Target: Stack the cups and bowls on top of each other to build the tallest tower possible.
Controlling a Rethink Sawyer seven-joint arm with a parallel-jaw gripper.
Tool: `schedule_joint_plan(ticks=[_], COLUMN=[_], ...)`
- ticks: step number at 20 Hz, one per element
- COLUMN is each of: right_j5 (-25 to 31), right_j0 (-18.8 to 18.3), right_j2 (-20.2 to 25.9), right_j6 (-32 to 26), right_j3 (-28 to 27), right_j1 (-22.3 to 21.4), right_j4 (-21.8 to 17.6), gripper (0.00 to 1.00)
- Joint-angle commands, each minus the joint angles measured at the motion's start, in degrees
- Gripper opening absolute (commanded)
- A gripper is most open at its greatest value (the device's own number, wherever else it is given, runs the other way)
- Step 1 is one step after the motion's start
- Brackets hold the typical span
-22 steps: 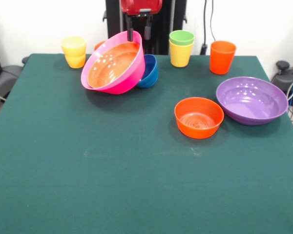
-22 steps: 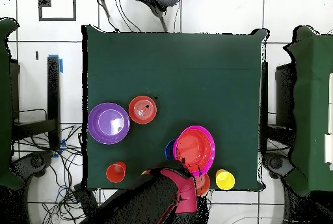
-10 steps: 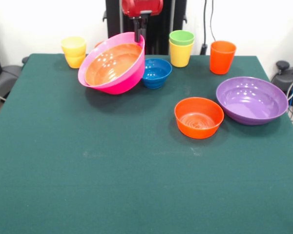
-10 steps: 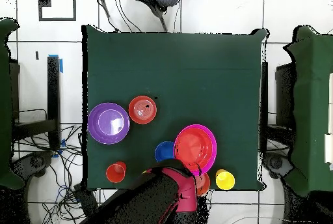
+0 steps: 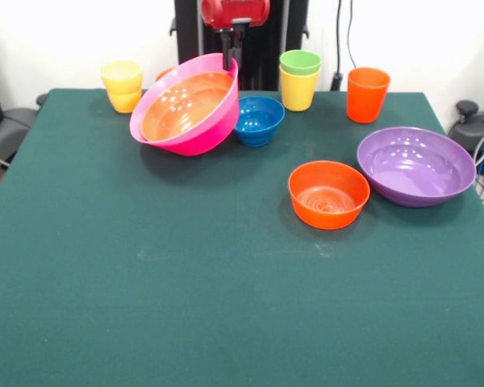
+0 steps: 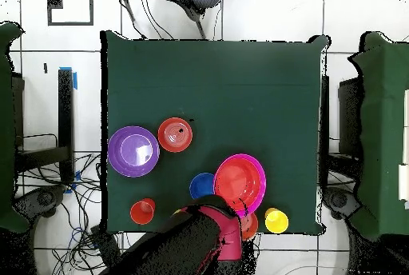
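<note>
Glossy pink bowl (image 5: 185, 105), with a wide orange bowl (image 5: 184, 107) nested inside, hangs tilted at the far left, its far rim pinched between the jaws of the gripper (image 5: 229, 58). It seems the base of the tower is being carried. Next it needs a level landing on the green cloth (image 5: 226, 306), clear of the small blue bowl (image 5: 258, 119) just to its right.

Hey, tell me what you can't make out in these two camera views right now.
- Gripper fingertips: front view, behind the pink bowl's rim; overhead, under the arm.
- One orange cup: a sliver behind the pink bowl.
- Green cup's lower part: inside the yellow cup.
</note>
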Motion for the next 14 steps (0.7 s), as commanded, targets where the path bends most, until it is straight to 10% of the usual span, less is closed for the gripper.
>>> schedule_joint_plan(ticks=[1, 8, 14], right_j5=[3.56, 3.89, 0.6], right_j0=[2.57, 4.67, 13.02], right_j2=[7.3, 5.08, -0.01], right_j6=[-10.82, -9.4, 4.26], right_j3=[0.14, 0.84, 0.75], right_j1=[-0.07, -2.37, -4.18], right_j4=[1.39, 0.04, -7.61], gripper=[0.0, 0.0, 0.0])
